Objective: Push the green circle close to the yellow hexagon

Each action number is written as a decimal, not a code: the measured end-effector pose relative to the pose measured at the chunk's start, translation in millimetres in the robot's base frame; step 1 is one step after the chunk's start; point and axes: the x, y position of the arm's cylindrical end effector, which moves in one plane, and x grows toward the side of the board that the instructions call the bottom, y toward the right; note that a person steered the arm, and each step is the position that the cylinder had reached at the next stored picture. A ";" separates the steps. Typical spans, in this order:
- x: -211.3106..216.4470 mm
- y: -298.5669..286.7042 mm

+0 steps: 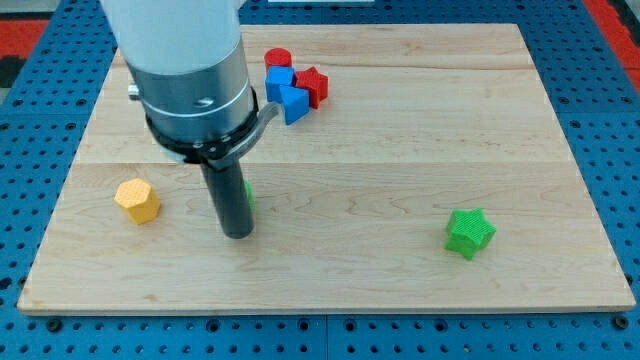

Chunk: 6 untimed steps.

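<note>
The yellow hexagon (137, 201) lies on the wooden board at the view's left. The green circle (248, 194) is almost wholly hidden behind my rod; only a thin green sliver shows at the rod's right edge. My tip (237, 234) rests on the board right in front of the green circle, to the right of the yellow hexagon, about a hundred pixels from it. The rod stands upright under the wide grey arm housing.
A green star (469, 233) lies at the view's lower right. Near the top middle sits a cluster: a red cylinder (278, 59), a blue block (279, 79), a red star (313, 86) and a blue triangle-like block (294, 103). The board's edge (320, 310) runs along the bottom.
</note>
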 end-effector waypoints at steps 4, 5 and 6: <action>-43.2 -20.6; -65.9 -17.9; -52.0 -71.2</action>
